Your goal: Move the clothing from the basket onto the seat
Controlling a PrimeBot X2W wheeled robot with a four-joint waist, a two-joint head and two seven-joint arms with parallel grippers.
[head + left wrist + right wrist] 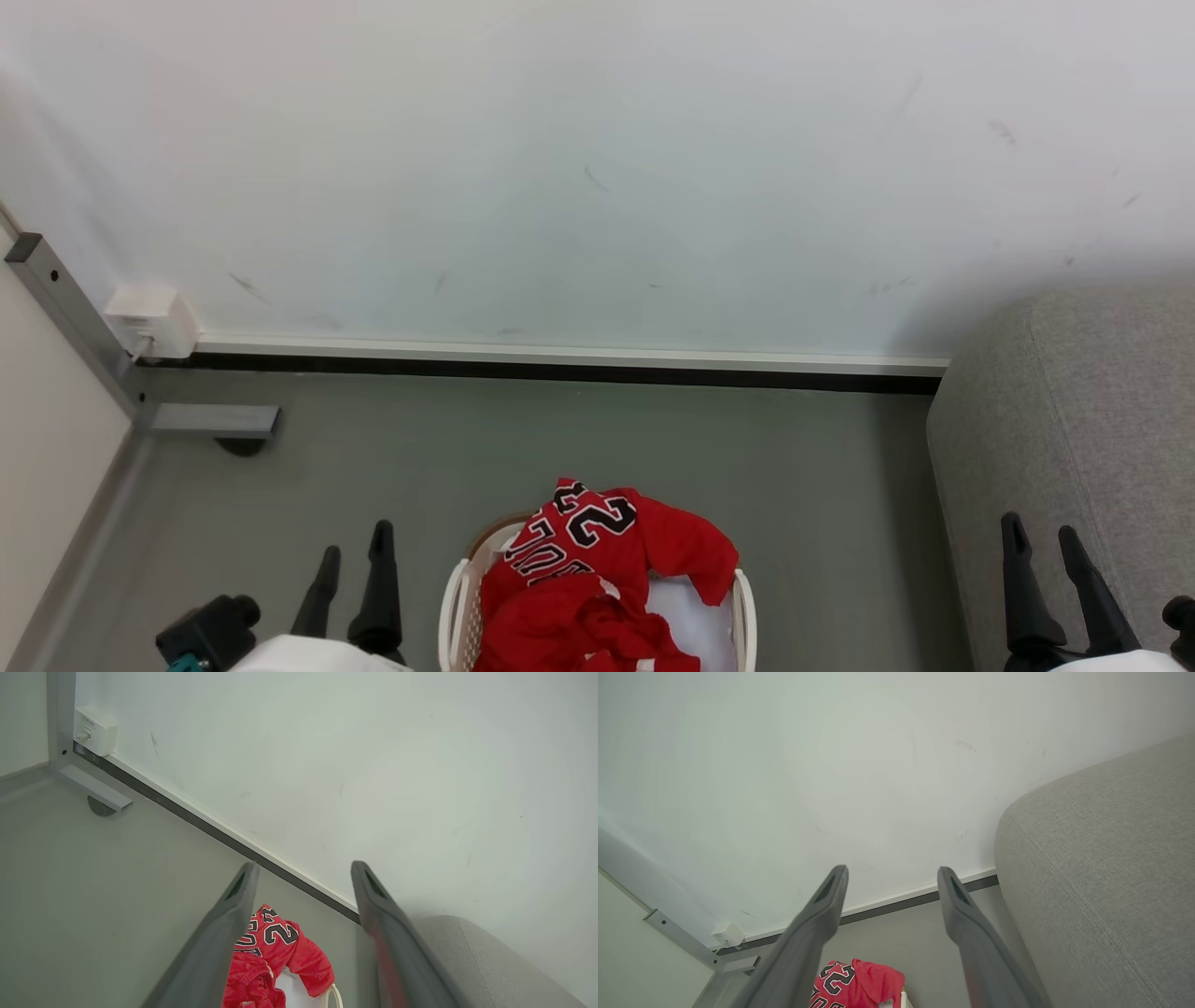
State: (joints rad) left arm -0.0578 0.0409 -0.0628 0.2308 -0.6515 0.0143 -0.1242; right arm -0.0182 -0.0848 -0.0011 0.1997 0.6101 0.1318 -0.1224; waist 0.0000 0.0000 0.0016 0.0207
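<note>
Bright red clothing (597, 579) is heaped in the cream-white basket (456, 597) at the bottom centre of the head view; the jersey with black numerals (275, 935) lies on top and drapes over the far rim. The grey seat (1074, 448) stands to the right (1101, 882). My left gripper (355, 546) hangs open left of the basket, above the floor, holding nothing. My right gripper (1041, 534) is open in front of the seat's near side, also with nothing in it. The jersey (859, 980) shows below between the right fingers.
A white wall with a pale and black skirting (560, 364) runs behind. A white socket box (149, 322) and a grey metal frame foot (215, 422) sit at the left corner. Grey floor (822, 485) lies between basket and seat.
</note>
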